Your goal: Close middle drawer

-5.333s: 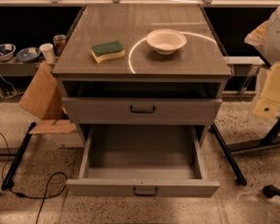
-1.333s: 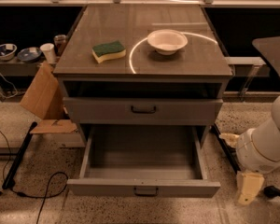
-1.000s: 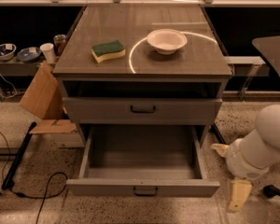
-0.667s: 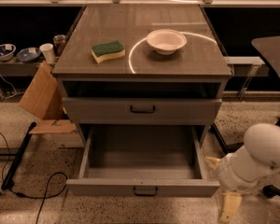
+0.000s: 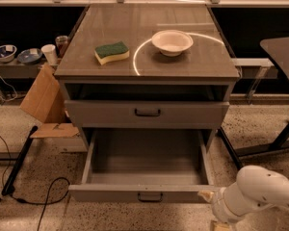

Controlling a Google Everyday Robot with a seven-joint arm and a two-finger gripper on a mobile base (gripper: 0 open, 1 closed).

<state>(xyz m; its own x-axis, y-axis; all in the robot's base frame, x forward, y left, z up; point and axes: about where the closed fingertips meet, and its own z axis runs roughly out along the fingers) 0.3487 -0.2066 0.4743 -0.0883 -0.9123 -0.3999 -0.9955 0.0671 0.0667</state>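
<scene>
— Where does the one camera sit?
— High, off the tabletop (image 5: pixel 183 64)'s front edge, looking down toward its back edge; all four corners show. The pincer (image 5: pixel 218 224) is low, below the front right corner, cut off by the frame.

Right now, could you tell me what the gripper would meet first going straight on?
Probably the speckled floor: the gripper, low at the picture's bottom edge right of the open drawer, seems to point downward, though it is partly cut off.

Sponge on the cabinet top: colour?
Sponge: green over yellow, camera view. End effector is low right, beside the front of the open drawer.
</scene>
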